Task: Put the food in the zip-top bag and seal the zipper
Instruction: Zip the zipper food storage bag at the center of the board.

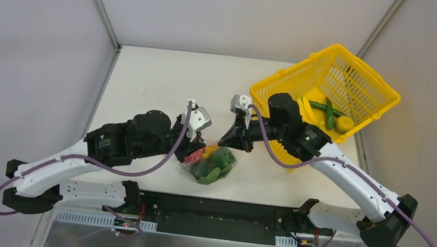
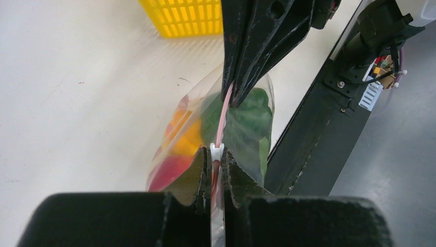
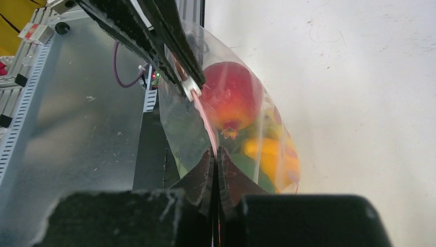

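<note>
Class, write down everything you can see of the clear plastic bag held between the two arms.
The bag is clear, crinkly plastic with a pink zipper strip and a white slider along its top edge. It is held mouth-up near the table's front edge, bulging with toy food: red, orange and green pieces. The left gripper has its jaws shut on the slider, and the right gripper has its jaws shut on the strip.

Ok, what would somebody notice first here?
The clear bag stuffed with colourful toy food, near the table's front edge. The left gripper and right gripper both pinch its pink zipper. A bright yellow basket sits at the far right.
</note>
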Robot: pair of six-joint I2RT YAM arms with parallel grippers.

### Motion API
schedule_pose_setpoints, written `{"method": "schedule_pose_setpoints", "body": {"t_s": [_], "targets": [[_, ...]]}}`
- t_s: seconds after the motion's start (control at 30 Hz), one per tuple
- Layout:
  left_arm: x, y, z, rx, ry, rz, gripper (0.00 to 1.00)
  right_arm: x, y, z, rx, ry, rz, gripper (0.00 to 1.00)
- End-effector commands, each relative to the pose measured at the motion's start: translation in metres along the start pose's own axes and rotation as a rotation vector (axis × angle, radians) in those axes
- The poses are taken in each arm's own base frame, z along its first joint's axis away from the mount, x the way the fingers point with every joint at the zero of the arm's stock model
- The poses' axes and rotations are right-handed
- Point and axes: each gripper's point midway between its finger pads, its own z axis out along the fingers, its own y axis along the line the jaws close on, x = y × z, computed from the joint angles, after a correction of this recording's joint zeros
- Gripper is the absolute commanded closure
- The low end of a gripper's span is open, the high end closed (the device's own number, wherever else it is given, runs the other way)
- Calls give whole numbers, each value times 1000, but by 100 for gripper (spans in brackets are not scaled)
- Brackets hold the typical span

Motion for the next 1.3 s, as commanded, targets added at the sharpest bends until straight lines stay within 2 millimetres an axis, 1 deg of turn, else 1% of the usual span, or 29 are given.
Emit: {"method": "schedule_pose_setpoints", "body": {"t_s": [0.0, 0.23, 0.37, 0.57, 0.63, 0.77, 1.13, 1.17, 1.23, 1.27], "targets": [[3, 18, -14, -90, -30, -38, 100, -17, -3, -11, 69, -80, -51, 100], [29, 34, -34, -159, -15, -63, 100, -11, -12, -13, 143, -126, -25, 100], [43, 41, -42, -190, 3, -69, 100, -14, -18, -15, 186, -155, -23, 100], [57, 48, -52, -215, 46, -42, 100, -16, -27, -18, 236, -164, -16, 100], [62, 47, -54, -200, 73, -15, 100, -17, -28, -19, 245, -168, -14, 100], [70, 47, -60, -191, 113, 14, 100, -19, -27, -20, 244, -181, -22, 100], [80, 55, -72, -221, 142, 29, 100, -17, -29, -22, 256, -191, -8, 100], [81, 57, -74, -229, 145, 31, 92, -16, -29, -22, 255, -191, -7, 100], [80, 58, -74, -235, 131, 25, 84, -18, -28, -22, 249, -200, -11, 100], [78, 56, -71, -228, 114, 16, 76, -20, -27, -21, 243, -208, -15, 100]]}}
